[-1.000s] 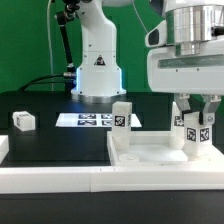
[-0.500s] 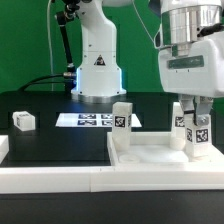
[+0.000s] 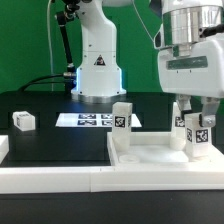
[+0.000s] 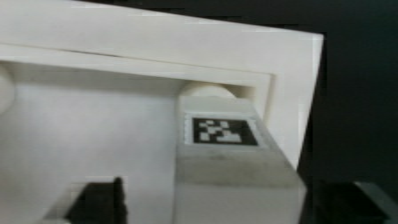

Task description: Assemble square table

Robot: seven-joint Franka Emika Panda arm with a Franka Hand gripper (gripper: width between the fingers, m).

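Observation:
The white square tabletop [image 3: 150, 157] lies flat at the exterior view's right front. A white tagged leg [image 3: 122, 121] stands at its far left corner. Another tagged leg [image 3: 198, 138] stands at its right side, and a third [image 3: 181, 124] shows partly behind it. My gripper [image 3: 197, 116] hangs over the right leg with a finger on each side. In the wrist view the leg [image 4: 228, 150] rises from the tabletop [image 4: 107, 95] between my fingertips [image 4: 98, 203], with a gap on one side. The gripper [image 4: 231, 205] is open. A loose leg block [image 3: 24, 120] lies at the far left.
The marker board [image 3: 88, 120] lies in front of the robot base [image 3: 97, 70]. A long low white barrier rail [image 3: 55, 180] runs along the front edge. A white piece [image 3: 3, 148] shows at the left edge.
The hand has turned about its vertical axis over the right leg and now looks narrower. The right leg has turned; the other legs and tabletop have not moved.

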